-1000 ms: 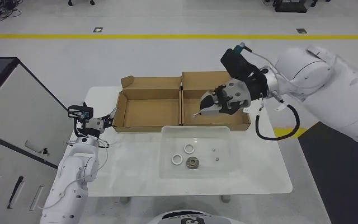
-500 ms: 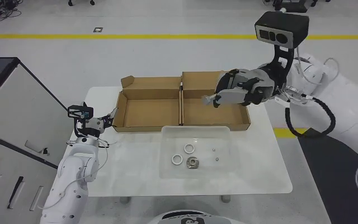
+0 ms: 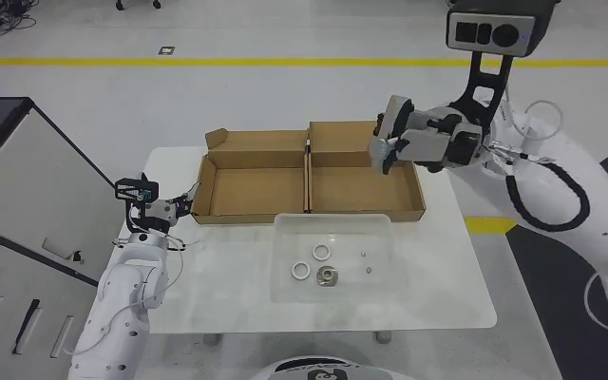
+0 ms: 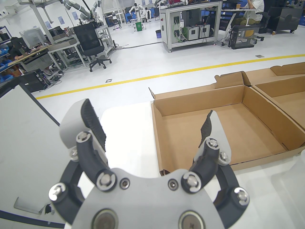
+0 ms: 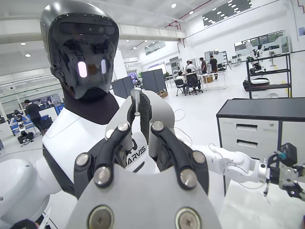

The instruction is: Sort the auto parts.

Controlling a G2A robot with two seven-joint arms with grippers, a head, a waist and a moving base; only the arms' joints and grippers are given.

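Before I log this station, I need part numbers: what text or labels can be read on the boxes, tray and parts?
Cardboard boxes: no print visible.
Clear tray: no print visible.
White rings and metal part in it: too small to tell.
Bolt in the right end effector: no marking readable.
Room signs behind: too small or blurred to read.

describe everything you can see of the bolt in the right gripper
The bolt is a short, silvery metal piece with a threaded shank. Its side faces the wrist camera, and its hex head is at the top end. It is clamped lengthwise between the ribbed black jaws of the right gripper and touches nothing else. The top view shows it held up over the cardboard box.
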